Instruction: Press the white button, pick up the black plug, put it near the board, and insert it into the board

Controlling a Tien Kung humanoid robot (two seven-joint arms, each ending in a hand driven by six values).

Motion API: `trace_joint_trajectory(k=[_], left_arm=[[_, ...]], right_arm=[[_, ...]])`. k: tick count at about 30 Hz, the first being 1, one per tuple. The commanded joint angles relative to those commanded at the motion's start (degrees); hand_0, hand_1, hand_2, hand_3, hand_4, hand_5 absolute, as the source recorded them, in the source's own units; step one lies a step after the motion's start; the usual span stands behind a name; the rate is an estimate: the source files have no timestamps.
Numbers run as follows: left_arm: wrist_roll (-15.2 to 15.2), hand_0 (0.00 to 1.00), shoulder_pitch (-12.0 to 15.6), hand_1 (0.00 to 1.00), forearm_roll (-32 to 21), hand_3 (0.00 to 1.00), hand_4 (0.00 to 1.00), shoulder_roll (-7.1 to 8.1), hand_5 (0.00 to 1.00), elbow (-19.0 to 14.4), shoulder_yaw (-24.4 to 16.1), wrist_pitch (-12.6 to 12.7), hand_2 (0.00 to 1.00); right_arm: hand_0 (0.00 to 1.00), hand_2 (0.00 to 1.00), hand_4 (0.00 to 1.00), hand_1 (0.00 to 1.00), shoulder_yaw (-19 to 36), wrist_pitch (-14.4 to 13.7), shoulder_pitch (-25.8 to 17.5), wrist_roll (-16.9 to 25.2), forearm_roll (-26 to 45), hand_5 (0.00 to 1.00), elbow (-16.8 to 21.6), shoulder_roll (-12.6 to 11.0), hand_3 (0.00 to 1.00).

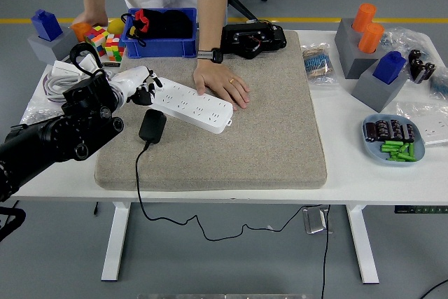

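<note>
A white power strip (192,105) lies slanted on the grey felt mat (266,138). A black plug (152,125) with a black cord lies on the mat just below the strip's left end. My left hand (140,89), white with black fingertips, has its fingers curled at the strip's left end, where the white button would be; it holds nothing. A person's hand (221,86) presses flat on the strip's far edge. My right arm is out of view.
A blue bin (187,48) with black and red items, a black device (253,38), colour cubes (106,41) and a blue block (46,24) stand at the back. At the right are grey holders (371,83) and a plate of parts (390,139). The person's other hand rests near the cubes.
</note>
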Motion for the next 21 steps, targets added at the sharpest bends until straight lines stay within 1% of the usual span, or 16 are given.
trace_joint_trajectory(k=[9,13,21], left_arm=[[-0.7,0.036,-0.3,0.011,0.0,0.702,0.002,-1.03,0.002,1.3,2.0,0.6,0.113],[-0.3,0.036,-0.5,0.011,1.7,0.699,0.002,-1.72,0.002,1.9,2.7,1.8,0.114],[1.0,0.035,-1.3,0.011,4.6,0.696,0.002,-2.38,0.002,3.1,4.9,0.9,0.114]], right_arm=[[0.77,0.659,0.664,0.678,-0.4,0.0,-0.2,0.0,0.1,0.437,0.0,0.0,0.618],[0.77,0.659,0.665,0.678,-0.4,0.0,-0.3,0.0,0.1,0.436,-0.1,0.1,0.619],[0.77,0.659,0.665,0.678,-0.1,0.0,-0.3,0.0,0.0,0.437,0.0,0.1,0.619]])
